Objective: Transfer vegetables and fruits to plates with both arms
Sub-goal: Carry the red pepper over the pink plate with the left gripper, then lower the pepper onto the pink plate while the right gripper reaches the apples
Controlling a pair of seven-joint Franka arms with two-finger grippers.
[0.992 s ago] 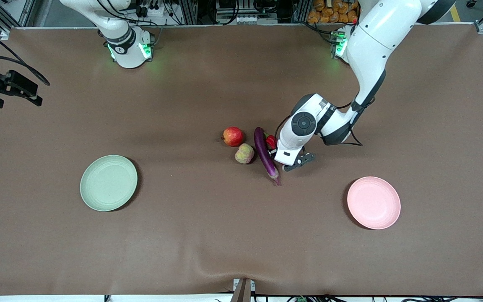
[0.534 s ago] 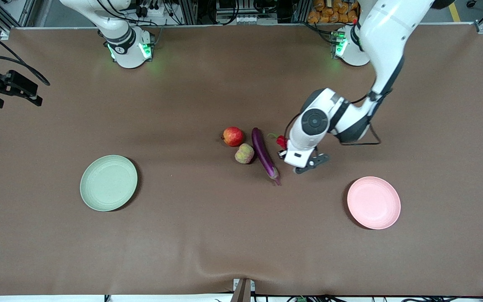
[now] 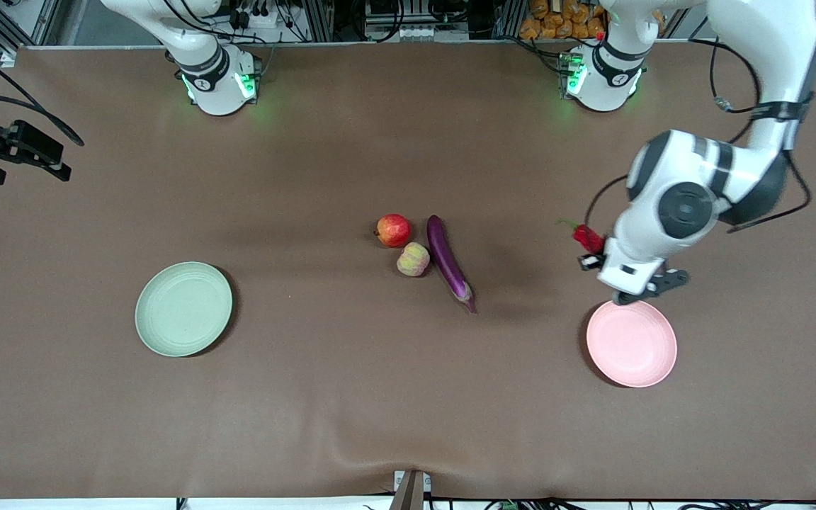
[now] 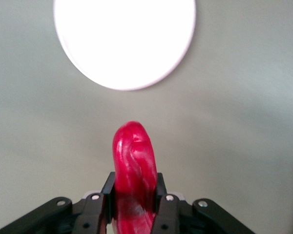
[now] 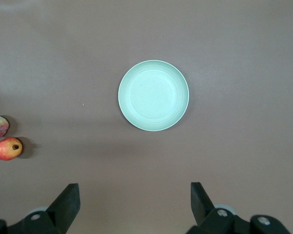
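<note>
We note the left pincer (image 4: 135, 210) clamped on the red chili pepper (image 4: 133, 170) just beside the pink plate (image 3: 632, 343), the right pincer (image 5: 134, 204) waiting wide above the desk (image 3: 351, 397).

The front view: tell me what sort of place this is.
Likely a robotics lab test bench: two arms bolted to a brown-covered table, the left gripper carrying a chili pepper, and metal framing with cables along the table's edge.

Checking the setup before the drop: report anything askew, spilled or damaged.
Nothing stands out. The left gripper holds the red chili pepper above the table beside the pink plate. The eggplant and both fruits lie intact mid-table; the green plate sits flat on the table.
</note>
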